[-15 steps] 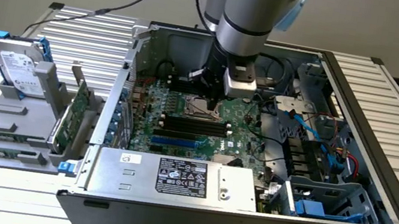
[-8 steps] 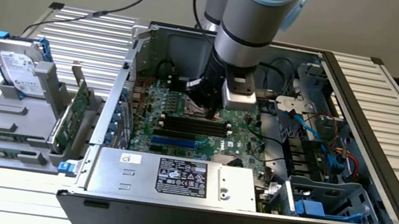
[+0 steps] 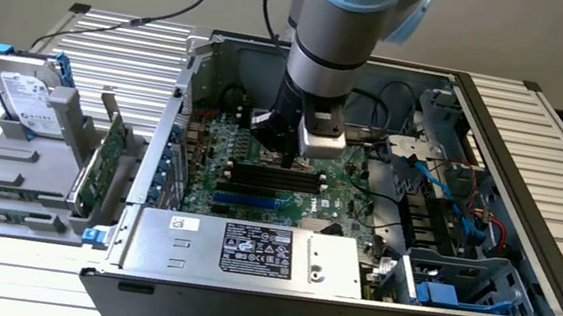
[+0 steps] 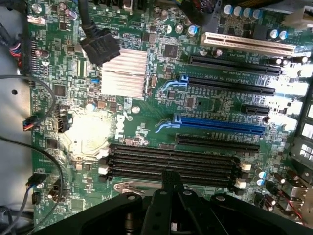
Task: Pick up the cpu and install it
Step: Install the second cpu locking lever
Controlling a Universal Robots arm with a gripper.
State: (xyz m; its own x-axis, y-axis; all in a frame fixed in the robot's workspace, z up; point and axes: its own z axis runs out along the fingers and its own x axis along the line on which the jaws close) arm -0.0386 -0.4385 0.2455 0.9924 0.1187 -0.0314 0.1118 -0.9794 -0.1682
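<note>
**CPU at the socket, jaws closed over the board**

CPU placement is what I'm checking, and from my seat I can't make the chip out clearly. In the wrist view the gripper (image 4: 171, 183) has its fingers drawn together, their tips meeting just over the edge of the memory slots (image 4: 171, 164). Below them a strip of silver metal (image 4: 134, 188) peeks out beside the black gripper body; I judge that to be the socket area, and the chip is not pinched between the fingertips; it may be already lying there, but I cannot tell.

In the exterior view the gripper (image 3: 290, 162) hangs straight down inside the open computer case (image 3: 536, 278), its tip at the motherboard (image 3: 253, 192) right by the black memory slots. The vertical approach makes sense to me: a flat chip has to go down level into its seat, and the case walls leave little room for any other angle.

Farther across the board, in the wrist view, I see the ribbed silver heatsink (image 4: 123, 73), the blue expansion slot (image 4: 220, 125) and a white slot (image 4: 249, 45) beyond it.

Outside the case, toward the exterior view's left, the hard drive (image 3: 23, 93) with its blue bracket stands propped in a grey parts holder (image 3: 12, 164), with a green circuit card (image 3: 110, 155) beside it, kept upright so each can be grasped from above.
</note>
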